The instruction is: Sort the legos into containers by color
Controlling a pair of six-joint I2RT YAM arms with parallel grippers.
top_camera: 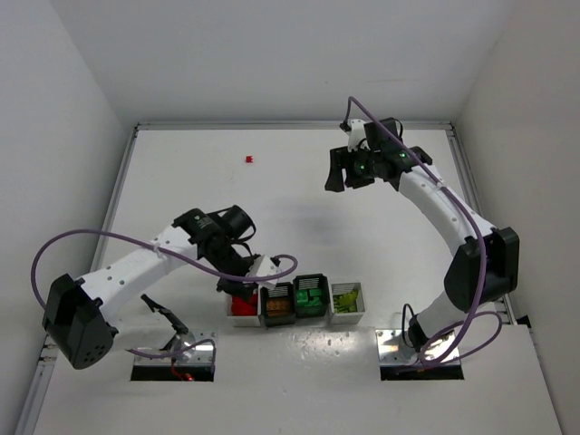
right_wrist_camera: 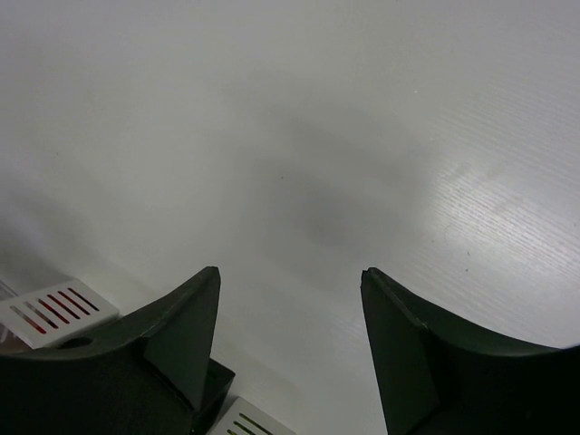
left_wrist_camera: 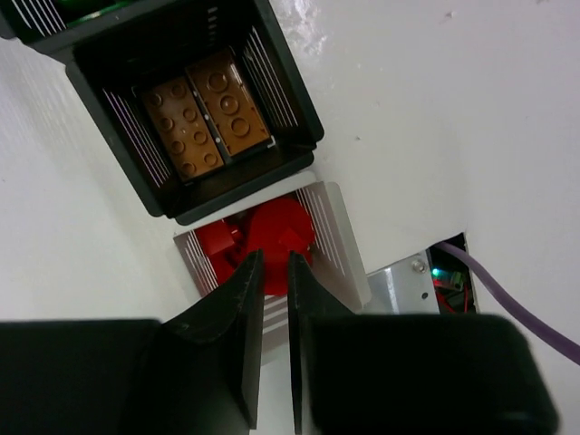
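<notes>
One left, seemingly: tiny red plastic brick [top_camera: 247, 159] alone on white desk [top_camera: 299, 227], other bricks [left_wrist_camera: 204, 113] colour-sorted in four joined square bins [top_camera: 348, 318]. Found left gripper [left_wrist_camera: 275, 263] pressed together above them, right gripper [right_wrist_camera: 290, 272] spread, empty.

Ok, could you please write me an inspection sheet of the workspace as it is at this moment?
Surface: white table, a few small marks seen.
Job's things: four joined containers near the arm bases, holding red legos, orange-brown legos, green legos and yellow-green legos, one colour each; a stray red lego lies alone at the far side.
Clutter: nothing seen.
Grippers: left pincer shut, above the red legos' container; right pincer open, empty, over the far right of the table.
Cables: left purple cable and right purple cable each loop along an arm.
Surroundings: white walls on three sides.
</notes>
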